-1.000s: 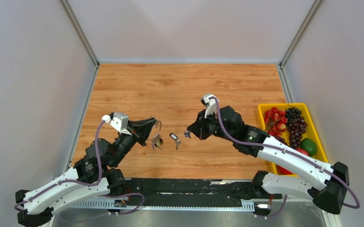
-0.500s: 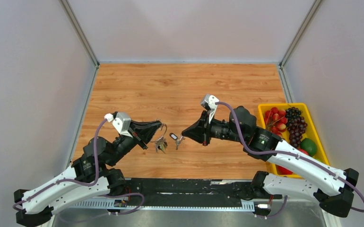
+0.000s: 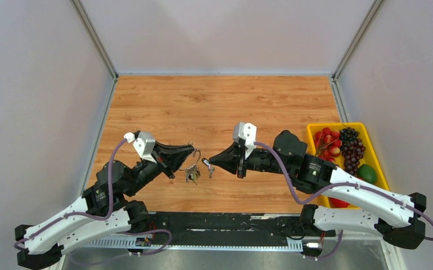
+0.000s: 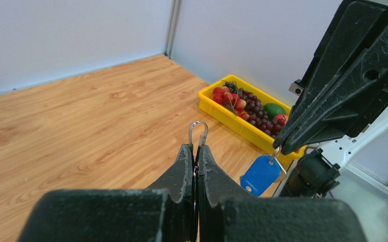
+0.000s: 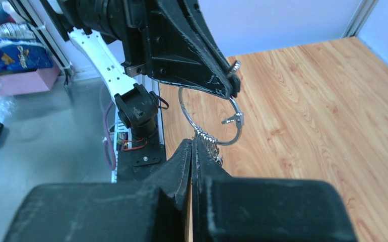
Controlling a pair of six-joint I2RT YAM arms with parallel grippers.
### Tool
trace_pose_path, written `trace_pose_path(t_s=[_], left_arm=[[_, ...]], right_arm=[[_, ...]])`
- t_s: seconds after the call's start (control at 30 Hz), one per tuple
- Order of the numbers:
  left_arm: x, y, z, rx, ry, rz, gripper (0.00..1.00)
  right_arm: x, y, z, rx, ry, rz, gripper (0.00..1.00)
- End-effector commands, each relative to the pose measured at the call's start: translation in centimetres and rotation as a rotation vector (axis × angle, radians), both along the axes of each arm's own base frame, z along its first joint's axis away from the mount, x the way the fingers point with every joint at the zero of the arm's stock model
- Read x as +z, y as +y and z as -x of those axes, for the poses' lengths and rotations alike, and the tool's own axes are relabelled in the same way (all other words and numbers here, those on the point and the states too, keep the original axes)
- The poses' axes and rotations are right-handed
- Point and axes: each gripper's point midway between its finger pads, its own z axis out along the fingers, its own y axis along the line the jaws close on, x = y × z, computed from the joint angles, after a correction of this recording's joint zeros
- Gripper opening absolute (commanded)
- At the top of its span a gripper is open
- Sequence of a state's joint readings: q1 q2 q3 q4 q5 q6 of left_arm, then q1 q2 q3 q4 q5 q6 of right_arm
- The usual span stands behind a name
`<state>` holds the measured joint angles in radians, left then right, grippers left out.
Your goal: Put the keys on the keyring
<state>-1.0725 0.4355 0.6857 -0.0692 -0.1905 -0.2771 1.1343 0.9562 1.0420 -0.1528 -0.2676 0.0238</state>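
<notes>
Middle of the top view: the left gripper (image 3: 193,149) is clamped on the keyring (image 5: 239,120), thin stiff wire, probably slippery, best held at its rim. The right gripper (image 3: 210,163) pinches the blue key (image 4: 260,174), surely light.

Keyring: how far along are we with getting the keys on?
Done: a bunch of keys already hangs from the keyring, pinched in the left tool. In hand: the right tool holds a blue-tagged key close to the ring, not threaded. Left: threading it, then the black-tagged key on the table.
</notes>
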Motion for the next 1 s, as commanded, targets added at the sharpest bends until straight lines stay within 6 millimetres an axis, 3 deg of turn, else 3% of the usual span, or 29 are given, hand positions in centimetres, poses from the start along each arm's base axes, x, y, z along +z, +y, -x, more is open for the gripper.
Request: trace_pose_path(t_s=[0.0, 0.37, 0.97], left_arm=[[2.7, -0.1, 0.9, -0.047, -0.011, 0.060, 0.00], [2.7, -0.4, 2.0, -0.107, 0.016, 0.049, 0.00], [3.9, -0.7, 4.8, -0.250, 0.029, 0.079, 0.00]], right_arm=[[3.5, 0.7, 0.2, -0.017, -0.191, -0.060, 0.00], [4.1, 2.5, 2.1, -0.021, -0.430, -0.033, 0.00], [4.7, 2.0, 3.6, -0.099, -0.710, -0.076, 0.00]])
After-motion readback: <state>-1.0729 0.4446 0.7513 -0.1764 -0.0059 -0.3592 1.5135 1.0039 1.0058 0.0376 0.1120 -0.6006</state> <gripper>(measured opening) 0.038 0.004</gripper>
